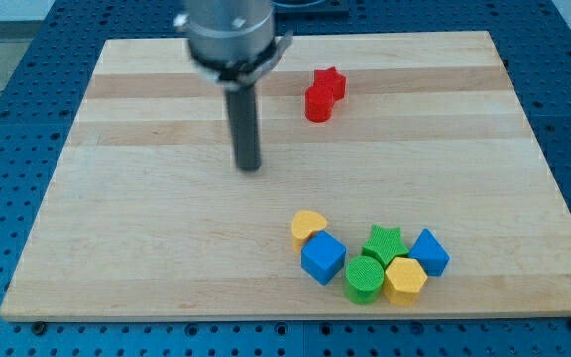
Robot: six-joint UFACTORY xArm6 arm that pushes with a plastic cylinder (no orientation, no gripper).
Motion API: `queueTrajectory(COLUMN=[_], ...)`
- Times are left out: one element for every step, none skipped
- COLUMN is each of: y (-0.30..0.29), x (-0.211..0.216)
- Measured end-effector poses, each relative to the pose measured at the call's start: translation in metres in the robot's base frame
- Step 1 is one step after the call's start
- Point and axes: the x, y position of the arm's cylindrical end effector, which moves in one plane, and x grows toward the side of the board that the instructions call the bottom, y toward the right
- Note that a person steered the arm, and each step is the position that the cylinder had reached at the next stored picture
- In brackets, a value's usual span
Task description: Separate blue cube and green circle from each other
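The blue cube (323,258) lies near the view's bottom, right of centre. The green circle (364,279) touches it on its lower right. My tip (250,165) stands on the board well up and to the left of both blocks, touching none. A green star (384,243) sits just above the green circle. A yellow heart (308,227) touches the blue cube's top left.
A yellow hexagon (404,280) sits right of the green circle, and a second blue block (429,252) lies right of the star. A red star (329,82) and red circle (318,103) sit together near the view's top. The wooden board (147,238) ends on a blue perforated table.
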Motion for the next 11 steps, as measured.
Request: queueTrajectory(y=[-0.018, 0.007, 0.050, 0.102, 0.124, 0.124, 0.128, 0.086, 0.082, 0.088, 0.067], x=[0.085, 0.136, 0.143, 0.143, 0.106, 0.078, 0.109, 0.114, 0.107, 0.096, 0.102])
